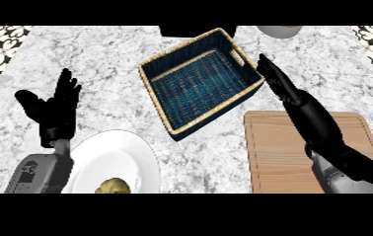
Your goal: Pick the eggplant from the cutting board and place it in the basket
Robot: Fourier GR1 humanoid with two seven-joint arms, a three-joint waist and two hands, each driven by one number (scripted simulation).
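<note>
- No eggplant shows on the cutting board (280, 151) or in the basket (197, 82); I cannot tell where it is.
- Right hand (287, 89) open, empty, at the basket's right rim; could nudge it.
- Left hand (55, 106) rests open, left.
- Plate (116, 156) food cut off.

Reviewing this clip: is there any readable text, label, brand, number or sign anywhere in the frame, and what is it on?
None can be read.
Basket: woven, no label.
Cutting board: bare wood, no marking.
White plate: plain.
Left forearm: a dark panel with small shapes on its grey casing, too small to read as text.
</note>
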